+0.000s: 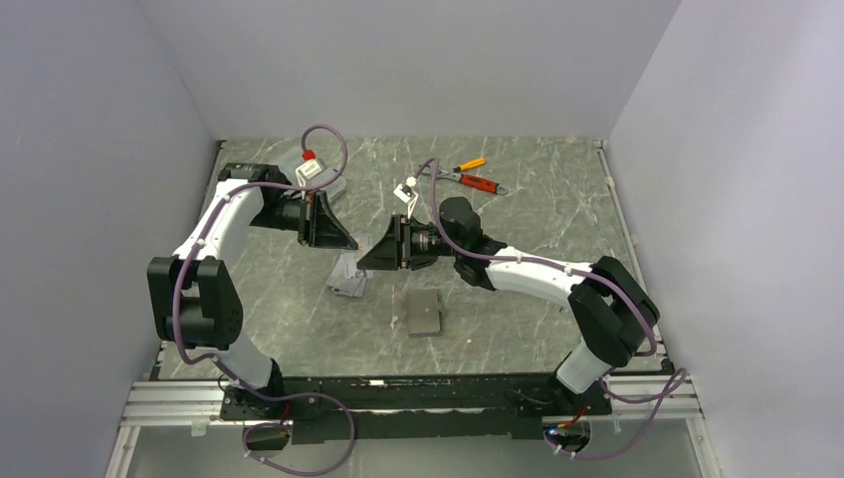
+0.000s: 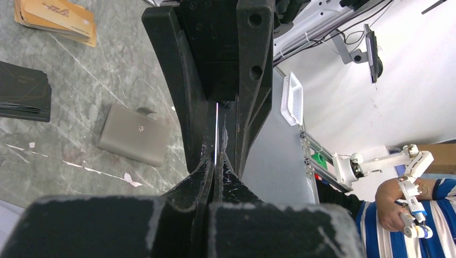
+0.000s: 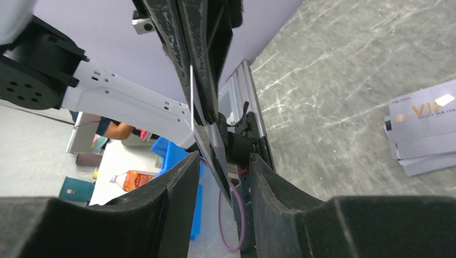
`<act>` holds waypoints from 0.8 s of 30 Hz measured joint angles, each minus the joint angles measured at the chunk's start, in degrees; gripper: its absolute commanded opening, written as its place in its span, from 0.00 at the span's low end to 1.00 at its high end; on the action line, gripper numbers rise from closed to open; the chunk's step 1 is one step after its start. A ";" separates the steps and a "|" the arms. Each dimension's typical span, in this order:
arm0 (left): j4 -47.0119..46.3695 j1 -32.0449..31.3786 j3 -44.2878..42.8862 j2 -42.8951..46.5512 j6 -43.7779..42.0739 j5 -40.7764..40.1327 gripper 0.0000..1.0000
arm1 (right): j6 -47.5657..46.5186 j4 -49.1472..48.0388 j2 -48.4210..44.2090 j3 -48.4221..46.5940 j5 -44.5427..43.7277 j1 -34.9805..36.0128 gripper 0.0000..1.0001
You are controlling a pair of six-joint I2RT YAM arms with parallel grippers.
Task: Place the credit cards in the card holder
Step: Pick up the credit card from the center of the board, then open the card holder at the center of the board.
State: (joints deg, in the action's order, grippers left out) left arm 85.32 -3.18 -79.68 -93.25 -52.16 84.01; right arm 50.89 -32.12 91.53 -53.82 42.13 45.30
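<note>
1. The left pincer (image 2: pixel 216 165) is clamped on a thin silvery-grey plastic card (image 2: pixel 216 126), held edge-on in mid-air; grip it firmly.
2. The right pincer (image 3: pixel 223 161) stands part-open around that card; close it to take the card from the left pincer.
3. The taupe-grey leather-like card holder (image 1: pixel 425 313) lies on the marbled grey surface (image 1: pixel 537 219) and looks closed; open it first.

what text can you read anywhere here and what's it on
"VI": gold letters on the top silvery-grey card; what follows is cut off.
Small print around it: too small to read.
Dark mark on the orange-gold cards: too blurred to read.
No text visible on the card holder or the black cards.
</note>
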 measured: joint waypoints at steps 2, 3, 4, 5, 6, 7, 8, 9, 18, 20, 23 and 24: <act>-0.33 0.00 0.22 0.02 0.50 0.31 0.00 | 1.44 -2.25 0.44 0.00 0.20 0.00 0.32; -0.48 0.00 0.44 0.02 0.70 0.35 0.00 | 1.97 -3.06 0.70 0.00 0.22 0.00 0.28; -0.72 0.02 0.72 0.04 0.94 0.37 0.00 | 2.27 -3.43 0.81 0.00 0.20 0.00 0.23; -0.90 0.09 0.96 0.04 1.11 0.37 0.00 | 2.69 -3.89 1.01 0.00 0.17 0.00 0.18; -1.16 0.13 1.14 0.11 1.49 0.37 0.00 | 3.02 -4.07 1.09 0.00 0.15 0.00 0.13; -1.49 0.22 1.29 0.13 1.75 0.37 0.00 | 3.21 -4.07 1.11 0.00 0.13 0.00 0.09; -1.81 0.31 1.55 0.28 2.14 0.37 0.01 | 3.43 -4.09 1.11 0.04 0.07 0.00 0.05; -2.05 0.39 1.73 0.44 2.38 0.35 0.08 | 3.56 -4.20 1.11 0.13 -0.07 -0.02 0.01; -12.17 0.42 5.97 3.30 10.58 -4.09 0.40 | -5.73 15.87 -5.22 0.26 -6.58 -1.40 0.00; -17.40 -0.07 8.90 5.35 14.84 -7.58 0.40 | -9.22 25.73 -7.23 0.13 -11.65 -1.55 0.00; -23.89 -2.36 12.37 8.50 19.37 -14.05 0.40 | -12.22 38.34 -7.34 0.13 -18.75 -1.66 0.00; -25.59 -3.61 12.94 9.27 20.46 -16.20 0.40 | -12.74 42.58 -6.97 0.15 -21.07 -1.66 0.00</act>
State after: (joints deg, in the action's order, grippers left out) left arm 59.72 -6.79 -66.74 -83.99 -31.70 67.81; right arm 38.15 10.46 84.55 -53.67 21.06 43.64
